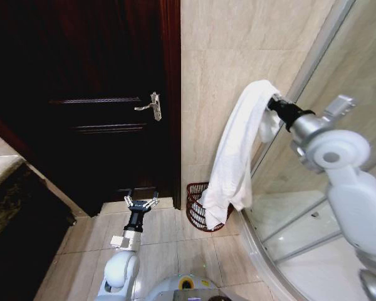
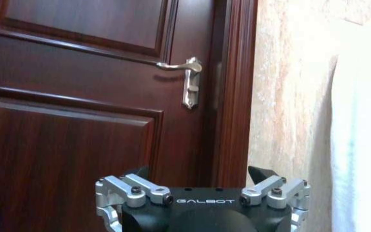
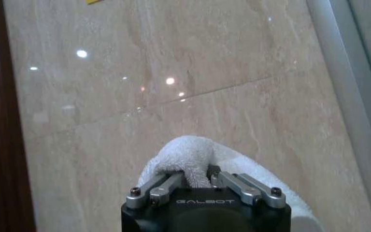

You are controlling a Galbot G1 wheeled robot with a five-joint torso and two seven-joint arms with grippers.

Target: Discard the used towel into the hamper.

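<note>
The towel [image 1: 238, 150] looks soft, limp and light: it folds over the right end effector [image 1: 272, 103] and hangs in 1 long drape with loose folds, so it will sag, swing and trail wherever the arm goes, and it has no stiff edge to steer by. It is not fragile. A pinch on a bunched fold near the top, as it is gripped now, seems the safest hold, since a thick wad of terry should not slip out easily.

In the right wrist view the right end effector [image 3: 198, 181] is clenched on a bunched hump of the towel [image 3: 185, 154], its fingers [image 3: 166, 186] pressed in on both sides.

The towel is white, fluffy terry cloth, long and narrow as it hangs, held high in front of the beige tiled wall [image 1: 225, 56]. Its lower end dangles over the rim of the hamper [image 1: 195, 207], a small dark reddish openwork basket on the floor [image 1: 169, 238] in the corner beside the dark wooden door [image 1: 100, 94].

The left end effector [image 1: 141, 204] hovers low near the door, fingers spread and gripping nothing.
</note>
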